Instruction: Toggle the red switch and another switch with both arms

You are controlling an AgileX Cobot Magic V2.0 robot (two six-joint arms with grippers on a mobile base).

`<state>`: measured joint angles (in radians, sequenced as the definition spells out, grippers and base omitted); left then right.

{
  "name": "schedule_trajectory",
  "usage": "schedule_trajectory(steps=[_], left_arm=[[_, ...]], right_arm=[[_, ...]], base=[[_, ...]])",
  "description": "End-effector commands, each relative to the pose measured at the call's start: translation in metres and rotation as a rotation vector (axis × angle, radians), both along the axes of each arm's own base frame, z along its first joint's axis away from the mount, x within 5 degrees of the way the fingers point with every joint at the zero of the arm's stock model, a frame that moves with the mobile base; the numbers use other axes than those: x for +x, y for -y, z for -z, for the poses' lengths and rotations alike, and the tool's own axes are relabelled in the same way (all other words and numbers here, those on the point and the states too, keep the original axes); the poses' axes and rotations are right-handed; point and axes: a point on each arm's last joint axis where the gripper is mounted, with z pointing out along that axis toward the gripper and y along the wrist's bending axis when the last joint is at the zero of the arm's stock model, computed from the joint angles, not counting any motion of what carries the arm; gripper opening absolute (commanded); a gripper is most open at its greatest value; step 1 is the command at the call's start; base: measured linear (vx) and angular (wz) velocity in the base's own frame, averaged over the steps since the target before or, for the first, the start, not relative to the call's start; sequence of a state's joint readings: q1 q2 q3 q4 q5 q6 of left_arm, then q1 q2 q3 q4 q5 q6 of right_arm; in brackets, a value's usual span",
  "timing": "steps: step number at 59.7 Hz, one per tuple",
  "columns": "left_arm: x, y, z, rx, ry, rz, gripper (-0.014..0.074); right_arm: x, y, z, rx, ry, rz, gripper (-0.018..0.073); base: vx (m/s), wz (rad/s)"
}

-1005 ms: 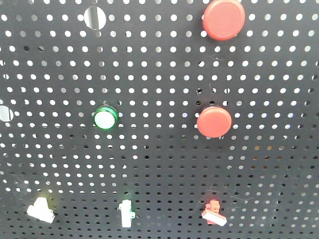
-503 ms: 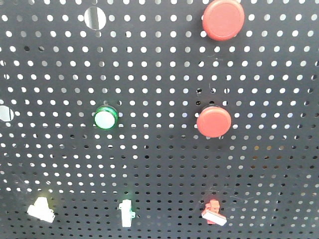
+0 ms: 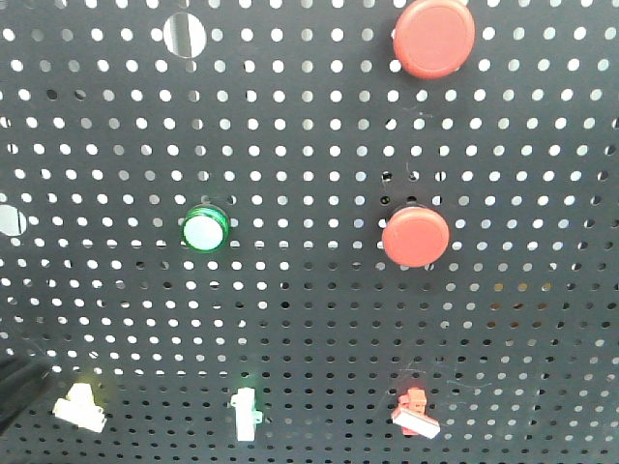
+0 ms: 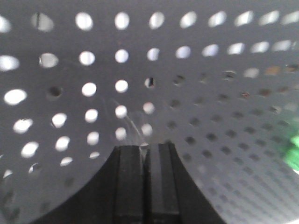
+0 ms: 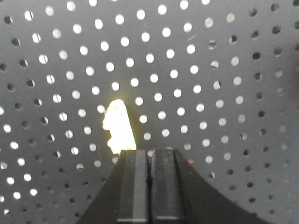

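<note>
In the front view the red switch [image 3: 414, 411], small with a white lever bar, sits low on the black pegboard [image 3: 309, 319]. The other switch [image 3: 79, 406], white with a yellowish tinge, is at the lower left. A dark part of an arm [image 3: 14, 391] shows just left of it; which arm I cannot tell. In the right wrist view my right gripper [image 5: 150, 150] is shut and empty, with the glowing yellowish-white switch [image 5: 119, 126] just above and left of its tips. My left gripper [image 4: 145, 145] is shut and empty, close to bare pegboard [image 4: 196, 70], with no switch in its view.
A slim white toggle with green tinge [image 3: 245, 414] stands between the two switches. Higher up are a round green button [image 3: 205, 230] and two big round red buttons [image 3: 433, 37] [image 3: 415, 236]. A green blur [image 4: 293, 151] shows at the left wrist view's right edge.
A dark arm part has come into the lower left corner of the front view, beside the white switch. The switches and buttons look unchanged.
</note>
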<state>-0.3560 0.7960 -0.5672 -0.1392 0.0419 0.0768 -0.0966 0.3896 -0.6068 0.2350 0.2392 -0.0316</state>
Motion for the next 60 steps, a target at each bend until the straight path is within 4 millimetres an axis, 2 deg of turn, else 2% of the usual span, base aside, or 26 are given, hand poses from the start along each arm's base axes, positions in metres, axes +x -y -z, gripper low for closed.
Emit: schedule_trajectory(steps=[1, 19, 26, 37, 49, 60], left_arm=[[0.009, 0.003, -0.014, -0.033, 0.084, -0.008, 0.0003], [0.031, 0.012, 0.023, 0.035, -0.095, -0.003, 0.0003], [0.026, 0.009, 0.041, 0.035, -0.101, -0.013, 0.0003], [0.008, 0.001, 0.065, -0.004, -0.129, -0.033, 0.0003], [-0.009, -0.005, 0.07, -0.024, -0.106, -0.034, 0.0003], [-0.022, -0.01, 0.057, -0.052, -0.035, -0.029, 0.0003]], right_arm=[[-0.001, 0.002, -0.015, -0.016, 0.086, 0.024, -0.0006], [-0.001, 0.002, -0.015, -0.018, 0.083, 0.024, -0.0006], [-0.001, 0.002, -0.014, -0.018, 0.077, 0.022, -0.0006], [0.0, 0.001, -0.013, -0.017, 0.057, 0.018, -0.0006], [0.0, 0.001, -0.012, 0.013, 0.052, 0.007, -0.0006], [0.004, -0.003, -0.004, 0.046, -0.034, -0.038, -0.0006]], base=[[0.0, 0.0], [0.0, 0.01], [-0.02, 0.06], [-0.01, 0.03], [0.0, -0.02], [0.0, 0.0]])
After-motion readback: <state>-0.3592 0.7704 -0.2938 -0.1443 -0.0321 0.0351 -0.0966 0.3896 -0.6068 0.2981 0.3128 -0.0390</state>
